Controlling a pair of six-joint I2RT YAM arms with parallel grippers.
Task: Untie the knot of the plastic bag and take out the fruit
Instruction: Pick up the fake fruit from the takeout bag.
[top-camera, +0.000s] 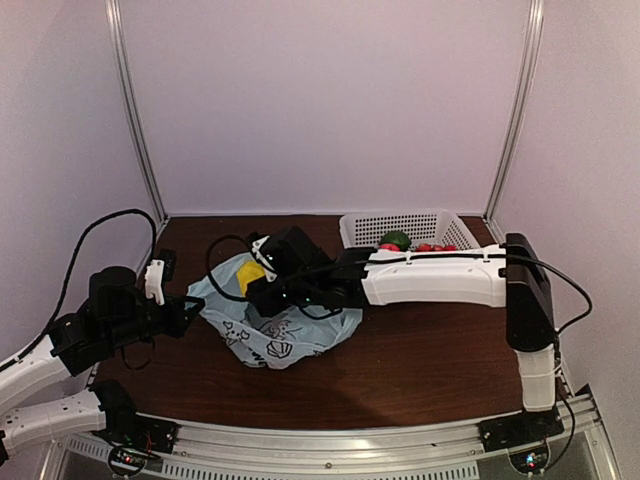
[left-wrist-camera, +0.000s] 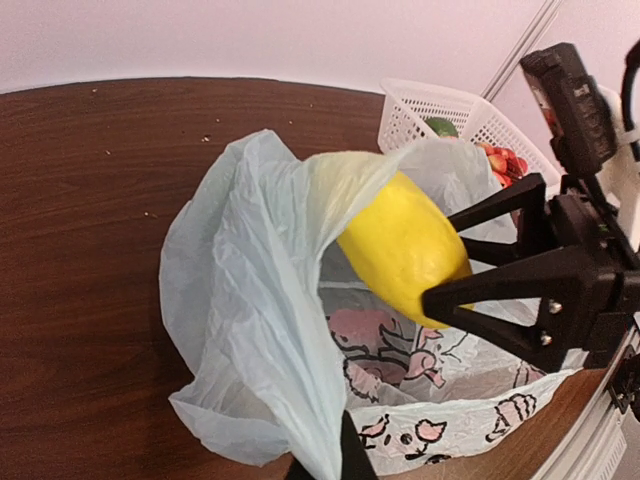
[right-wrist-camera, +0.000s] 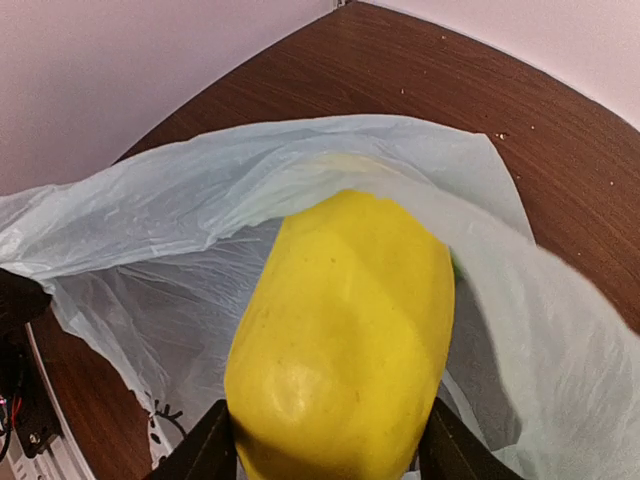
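Yellow fruit between the right fingers, at the plastic bag mouth.

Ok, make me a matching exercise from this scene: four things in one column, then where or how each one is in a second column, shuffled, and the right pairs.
Things
1. yellow fruit
2. plastic bag
3. white basket
4. left hand

Place or state
A. back right of the table, green and red fruit inside
B. gripped by the right hand
C. pinching the bag's edge
D. open, crumpled mid-table

Pairs: 1-B, 2-D, 3-A, 4-C
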